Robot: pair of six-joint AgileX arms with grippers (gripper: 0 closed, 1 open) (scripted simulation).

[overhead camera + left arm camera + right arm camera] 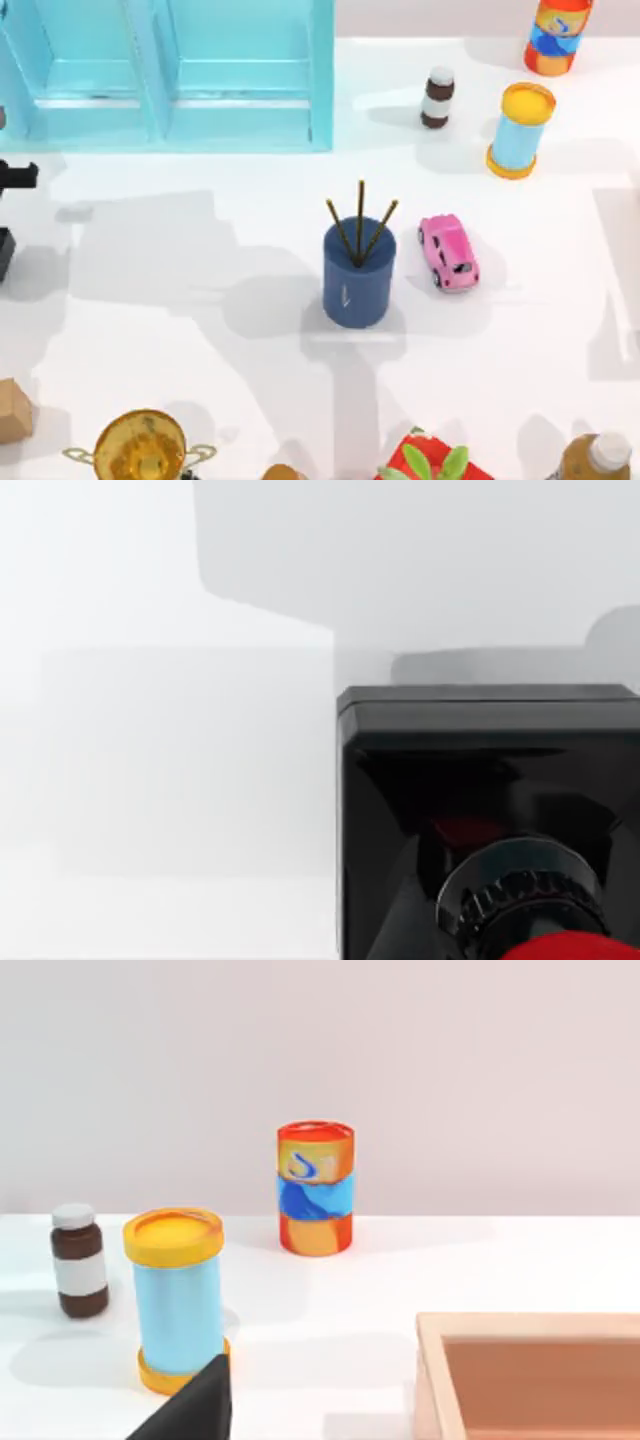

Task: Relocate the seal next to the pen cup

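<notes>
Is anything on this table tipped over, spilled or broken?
Nothing stands out. The pen cup stands upright with its sticks inside, the pink toy car sits on its wheels, and the brown bottle and light blue can stand upright.

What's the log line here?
left arm: table's left edge | seal: close before its wrist camera | pen cup: table centre, pink car on its right

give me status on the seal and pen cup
Seal close under the left wrist camera, grip unclear. Pen cup upright mid-table. Pink toy car on its right; its left side free.
</notes>
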